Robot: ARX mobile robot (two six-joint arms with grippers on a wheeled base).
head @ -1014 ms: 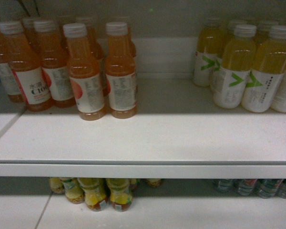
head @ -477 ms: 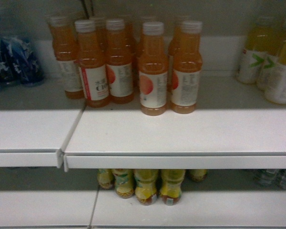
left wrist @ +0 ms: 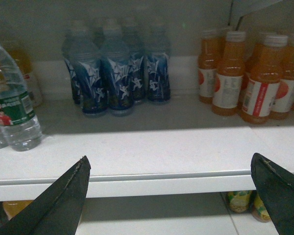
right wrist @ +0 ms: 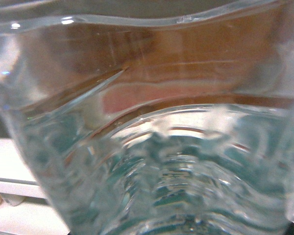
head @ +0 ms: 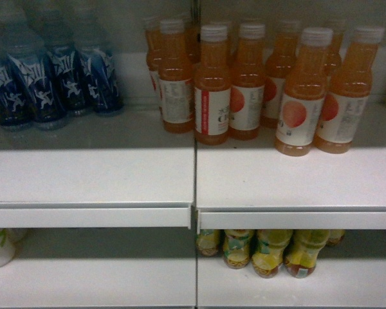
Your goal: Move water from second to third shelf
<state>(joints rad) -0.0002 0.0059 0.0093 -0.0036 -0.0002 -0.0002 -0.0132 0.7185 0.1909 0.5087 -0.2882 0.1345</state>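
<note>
Left fingers wide before white shelf; right fingers' state unseen (clear ribbed plastic filling view).

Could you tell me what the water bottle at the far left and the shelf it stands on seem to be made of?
The water bottle looks like thin clear plastic: you see through it, and its ribbed wall catches highlights. Its green label looks like printed film. The shelf appears to be white painted metal, smooth and matte with a thin folded front edge, though coated board is possible.

White shelf boards butt at seam; grey back wall; shadow across rear.
</note>
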